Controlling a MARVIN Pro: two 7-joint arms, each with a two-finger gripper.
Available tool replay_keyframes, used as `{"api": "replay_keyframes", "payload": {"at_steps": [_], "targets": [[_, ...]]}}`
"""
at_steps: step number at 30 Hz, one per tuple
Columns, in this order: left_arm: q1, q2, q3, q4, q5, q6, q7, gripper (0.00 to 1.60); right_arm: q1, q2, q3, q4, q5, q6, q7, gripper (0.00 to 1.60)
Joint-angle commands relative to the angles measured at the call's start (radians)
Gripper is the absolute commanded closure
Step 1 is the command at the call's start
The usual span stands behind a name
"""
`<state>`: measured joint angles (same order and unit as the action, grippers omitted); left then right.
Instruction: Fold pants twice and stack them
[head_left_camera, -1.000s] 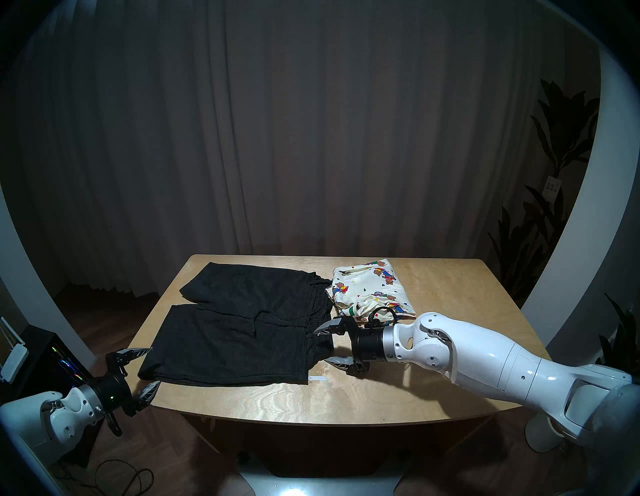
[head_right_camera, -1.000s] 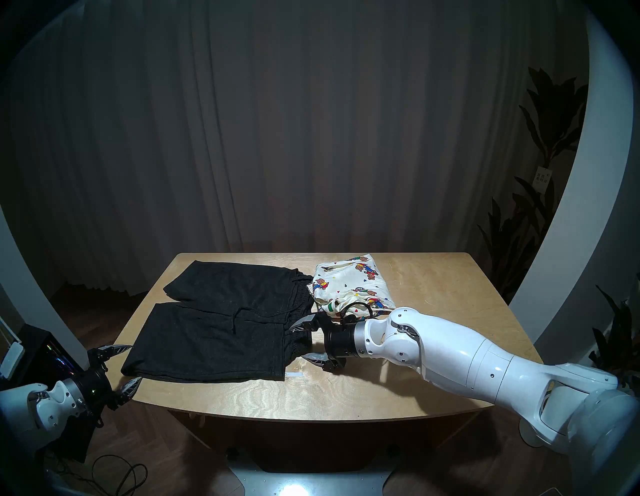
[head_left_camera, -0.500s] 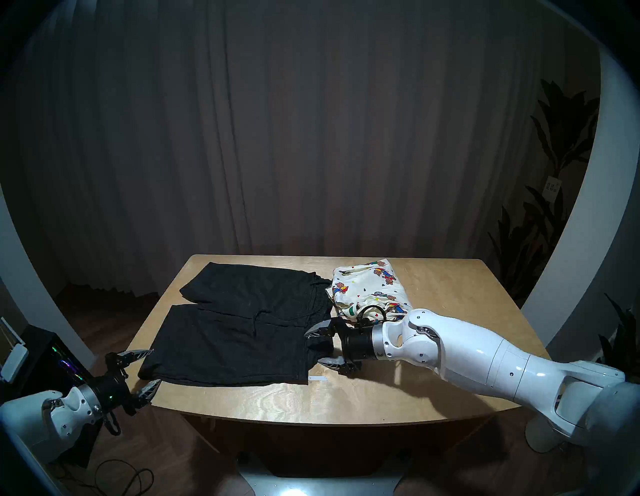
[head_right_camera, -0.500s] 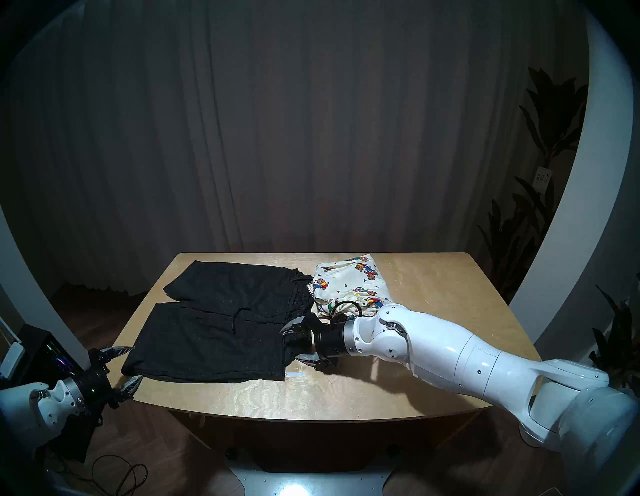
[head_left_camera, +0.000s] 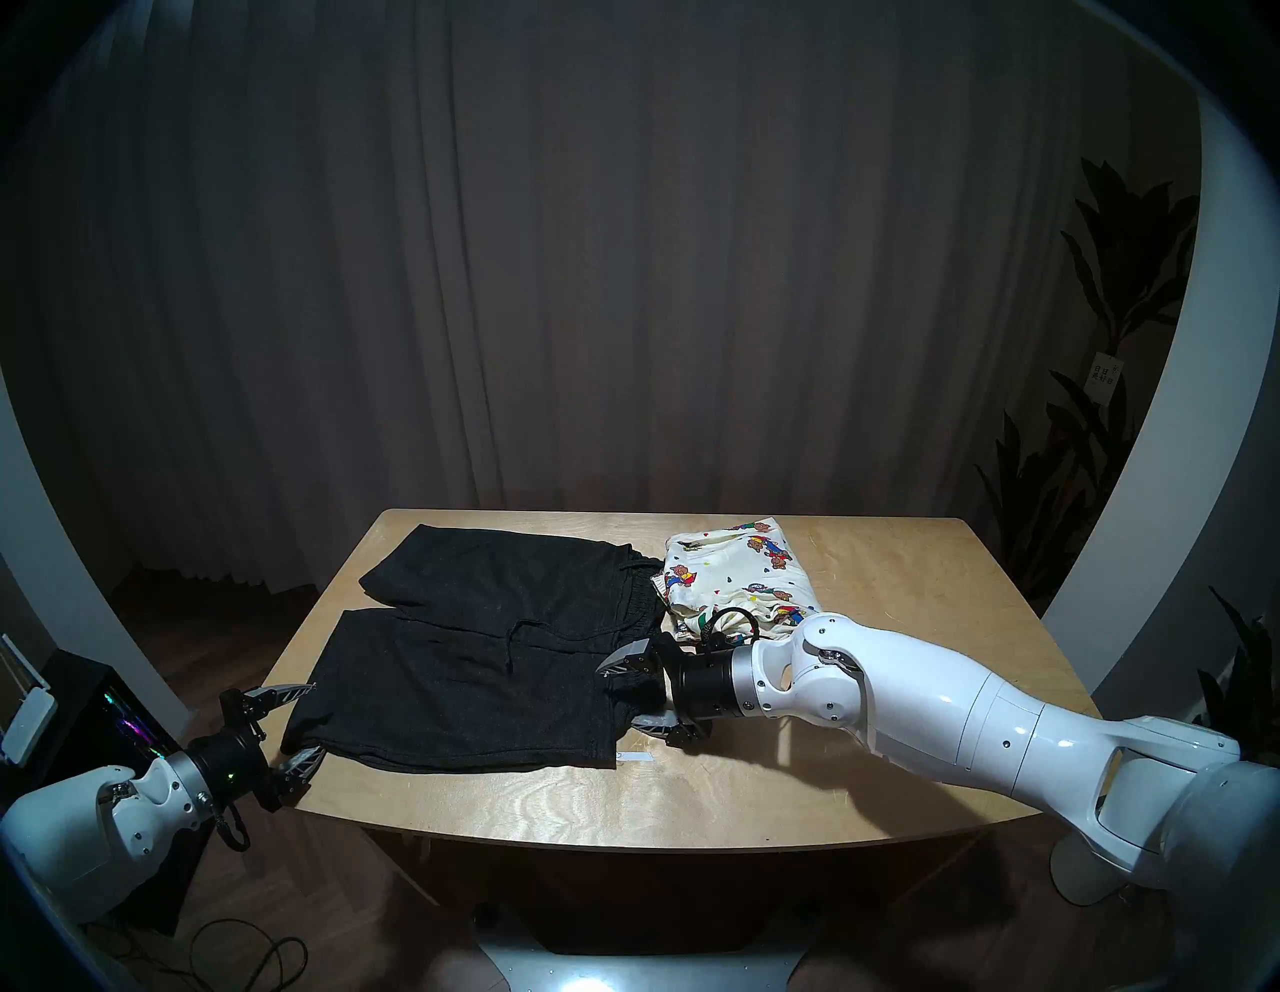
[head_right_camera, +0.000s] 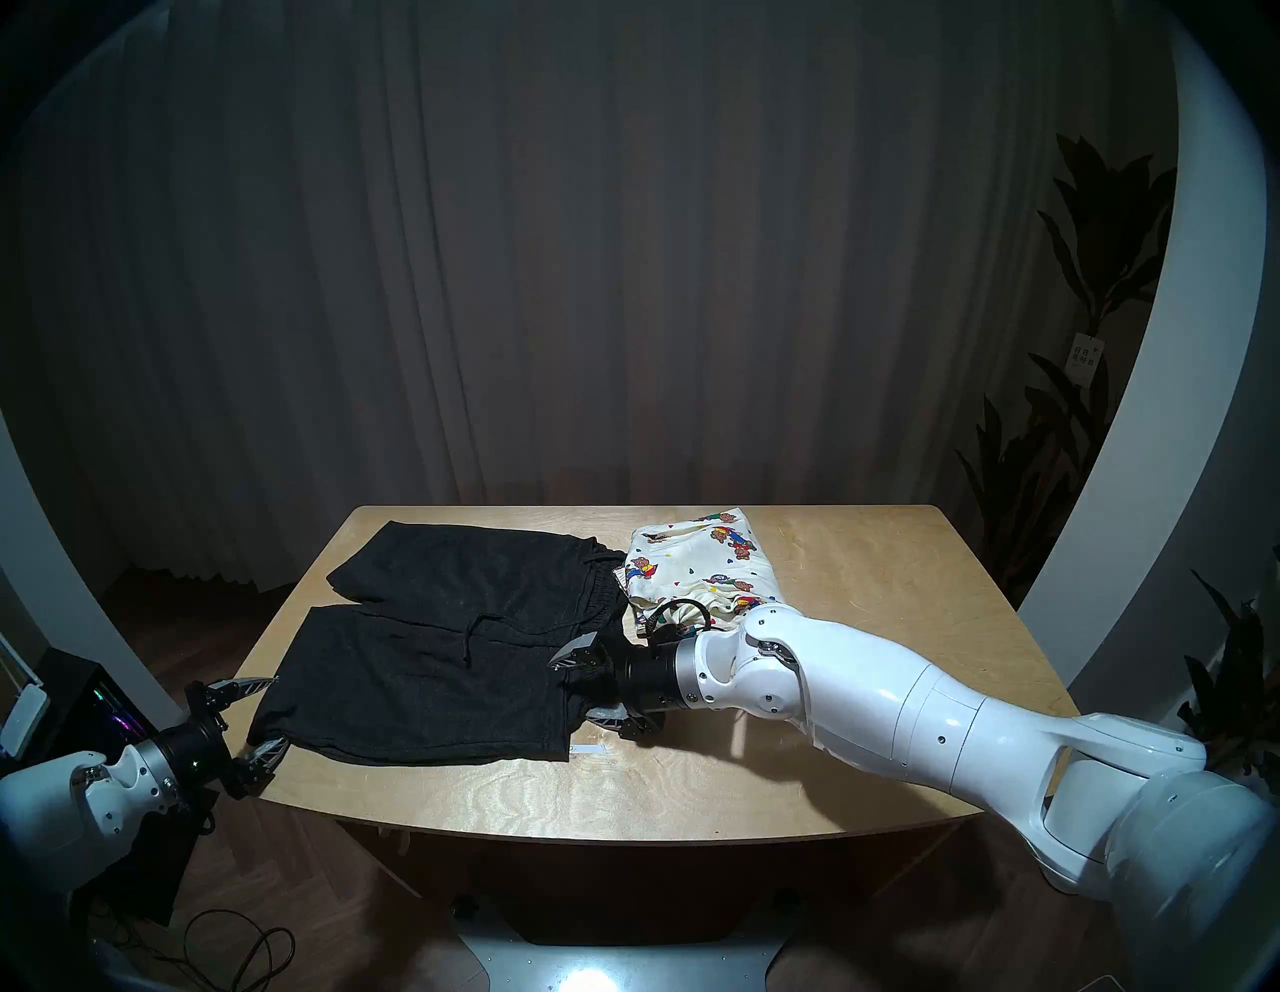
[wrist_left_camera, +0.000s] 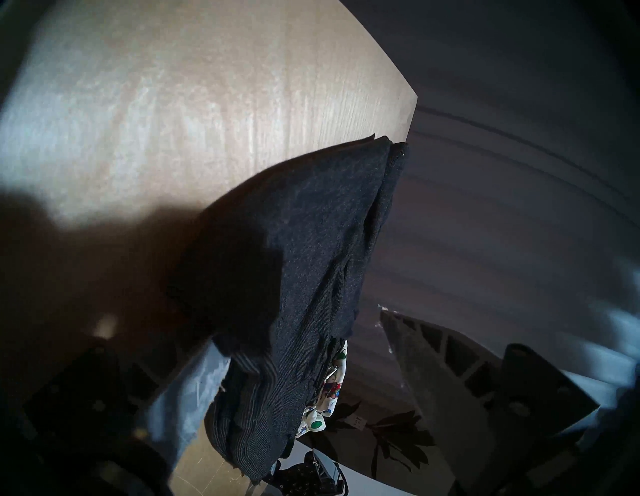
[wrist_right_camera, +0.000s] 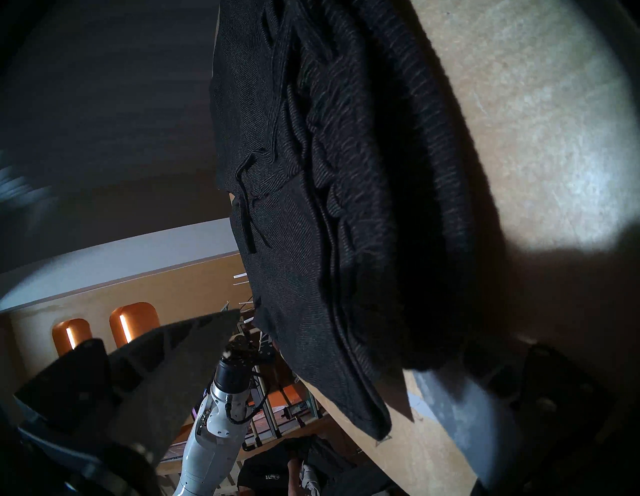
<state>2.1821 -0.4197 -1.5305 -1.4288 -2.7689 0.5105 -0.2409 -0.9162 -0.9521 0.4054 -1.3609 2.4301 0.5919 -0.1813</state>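
Note:
Black pants (head_left_camera: 471, 665) lie spread flat on the wooden table (head_left_camera: 692, 790), legs to the left, ribbed waistband to the right. Folded cream bear-print pants (head_left_camera: 741, 582) rest at the back, right of the black pair. My left gripper (head_left_camera: 313, 720) is open at the near leg's hem, one finger above the cloth and one below. In the left wrist view the hem (wrist_left_camera: 311, 259) hangs between the fingers (wrist_left_camera: 450, 363). My right gripper (head_left_camera: 618, 696) is open around the near waistband corner (wrist_right_camera: 346, 173), with one finger (wrist_right_camera: 173, 346) over it and the other under.
A strip of white tape (head_left_camera: 634, 756) lies on the table just in front of the near waistband corner. The left arm reaches in over the table's left edge. A lit computer case (head_left_camera: 125, 720) and cables sit on the floor at left; plants (head_left_camera: 1108, 291) stand at right.
Both grippers have slid inward onto the black pants, the left to the right over the hem, the right to the left over the waistband. The left fingers have narrowed a little.

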Motion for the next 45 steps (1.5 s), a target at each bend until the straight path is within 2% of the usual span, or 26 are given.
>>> {"api": "replay_keyframes", "payload": {"at_steps": [1,5,6,7,8,12,13,16,17,23,27,29,30,31,32,33,37,41,42,43,45], "targets": [[-0.064,-0.045,0.070,0.054,0.014,-0.003,0.034,0.14,-0.012,-0.034,-0.020,0.009,-0.007,0.001,-0.004,0.00],[-0.090,-0.059,0.091,0.067,0.014,0.004,0.042,0.29,-0.007,-0.046,-0.027,0.020,-0.047,0.005,0.019,0.09],[-0.094,-0.061,0.095,0.070,0.016,0.007,0.043,0.20,-0.007,-0.049,-0.029,0.023,-0.044,0.006,0.015,0.12],[-0.097,-0.063,0.098,0.072,0.017,0.009,0.045,0.09,-0.007,-0.052,-0.031,0.024,-0.048,0.004,0.015,0.06],[-0.101,-0.059,0.103,0.073,0.016,0.014,0.055,0.09,-0.005,-0.055,-0.034,0.027,-0.054,0.007,0.017,0.03],[-0.097,-0.053,0.112,0.076,0.012,0.028,0.072,0.29,-0.003,-0.063,-0.040,0.033,-0.059,0.008,0.019,0.00],[-0.095,-0.052,0.114,0.078,0.013,0.031,0.075,0.42,-0.003,-0.064,-0.041,0.035,-0.061,0.008,0.021,0.00],[-0.075,-0.043,0.106,0.078,0.009,0.042,0.072,0.29,0.000,-0.066,-0.043,0.039,-0.068,0.013,0.028,0.00],[-0.069,-0.040,0.102,0.077,0.007,0.047,0.070,0.00,0.000,-0.067,-0.044,0.039,-0.071,0.013,0.031,0.00],[-0.033,-0.011,0.087,0.062,0.004,0.042,0.073,0.00,-0.001,-0.062,-0.044,0.036,-0.069,0.017,0.035,0.00],[0.021,0.027,0.053,0.015,-0.029,0.018,0.079,0.00,-0.004,-0.054,-0.044,0.026,-0.070,0.020,0.038,0.00],[0.030,0.045,0.050,-0.002,-0.039,0.018,0.079,0.11,-0.004,-0.053,-0.044,0.024,-0.069,0.021,0.038,0.00],[0.073,0.061,0.022,-0.029,-0.052,0.007,0.073,0.14,-0.005,-0.052,-0.044,0.024,-0.070,0.021,0.039,0.00],[0.052,0.068,0.041,-0.027,-0.054,0.014,0.080,0.14,-0.005,-0.052,-0.044,0.023,-0.070,0.020,0.039,0.00],[0.057,0.074,0.040,-0.034,-0.058,0.013,0.078,0.30,-0.005,-0.051,-0.045,0.023,-0.071,0.020,0.039,0.00],[0.074,0.083,0.031,-0.045,-0.068,0.010,0.073,0.35,-0.005,-0.051,-0.045,0.023,-0.071,0.021,0.040,0.00],[0.112,0.103,0.020,-0.073,-0.091,-0.022,0.069,0.30,-0.007,-0.051,-0.046,0.023,-0.070,0.018,0.038,0.00],[0.145,0.106,-0.003,-0.102,-0.106,-0.071,0.075,0.36,-0.007,-0.052,-0.048,0.028,-0.073,0.017,0.039,0.04],[0.158,0.107,-0.014,-0.112,-0.111,-0.088,0.075,0.47,-0.007,-0.053,-0.049,0.029,-0.072,0.017,0.039,0.08],[0.160,0.108,-0.018,-0.117,-0.111,-0.101,0.080,0.50,-0.007,-0.053,-0.048,0.031,-0.072,0.016,0.040,0.09],[0.164,0.110,-0.023,-0.122,-0.111,-0.109,0.083,0.51,-0.007,-0.054,-0.048,0.033,-0.071,0.017,0.040,0.11]]}}
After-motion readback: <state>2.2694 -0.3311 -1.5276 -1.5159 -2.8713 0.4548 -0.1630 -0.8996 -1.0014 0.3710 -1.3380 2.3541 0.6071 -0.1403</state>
